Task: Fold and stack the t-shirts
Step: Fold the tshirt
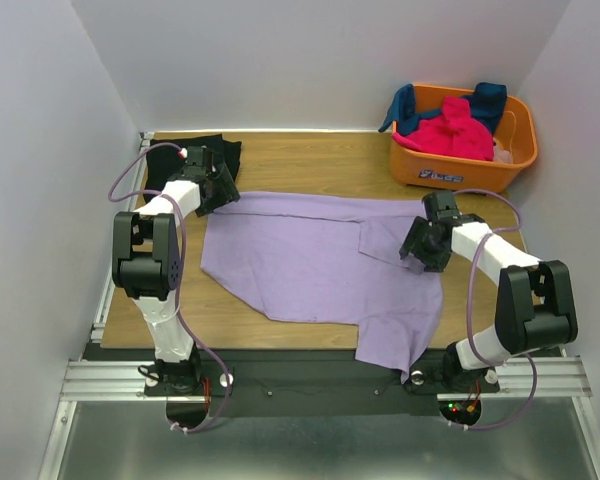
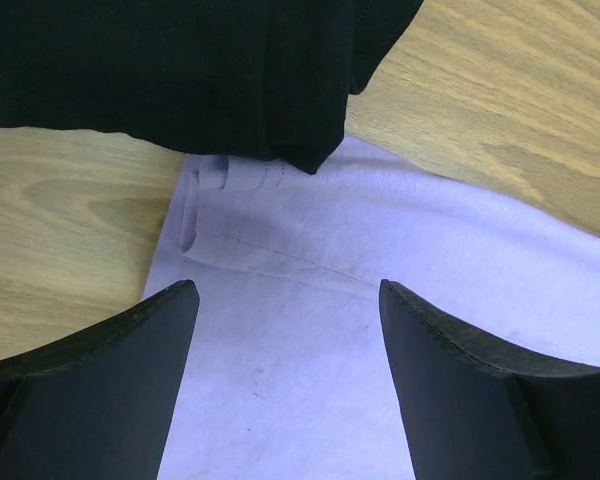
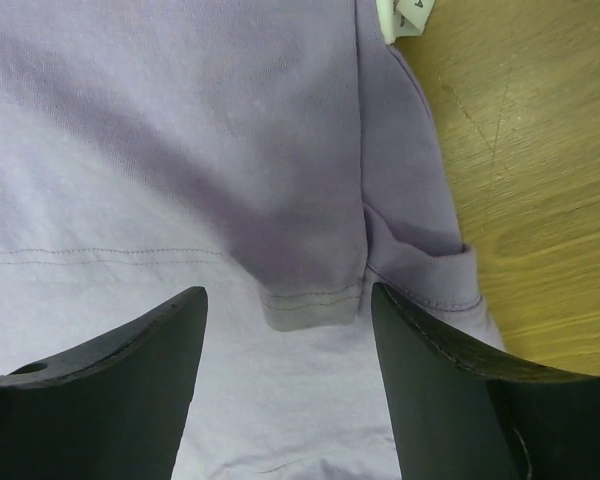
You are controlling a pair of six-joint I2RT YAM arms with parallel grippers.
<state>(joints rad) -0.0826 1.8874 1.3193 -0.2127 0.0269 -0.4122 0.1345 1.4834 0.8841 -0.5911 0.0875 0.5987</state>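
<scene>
The large lavender-purple cloth t-shirt [image 1: 300, 265] lies spread flat across the middle of the light wooden table [image 1: 310, 160]. Its near right corner reaches the table's near edge, beside the right arm's base.

In the far right corner stands a rectangular orange plastic basket [image 1: 450, 172]. It holds a bunched hot-pink t-shirt [image 1: 452, 130] and a dark teal-blue t-shirt [image 1: 488, 98] that drapes over the rim. A black cloth t-shirt [image 1: 172, 156] lies in the far left corner. In the left wrist view its edge lies over the far left corner of the lavender shirt.

The left gripper [image 1: 218, 192] hangs over that same corner with its jaws spread wide and nothing between them. From its wrist camera the lavender cloth fills the gap between the two dark fingers, and the black shirt lies just beyond the fingertips.

The right gripper [image 1: 422, 250] is over the shirt's right side, with its jaws also wide apart and holding nothing. In its wrist view a folded-in sleeve hem [image 3: 310, 302] lies between the fingertips. The shirt's outer edge and bare wood lie to the right.

Whether either gripper touches the cloth cannot be told. A small white tag [image 3: 405, 15] shows at the shirt's edge, at the top of that view.
</scene>
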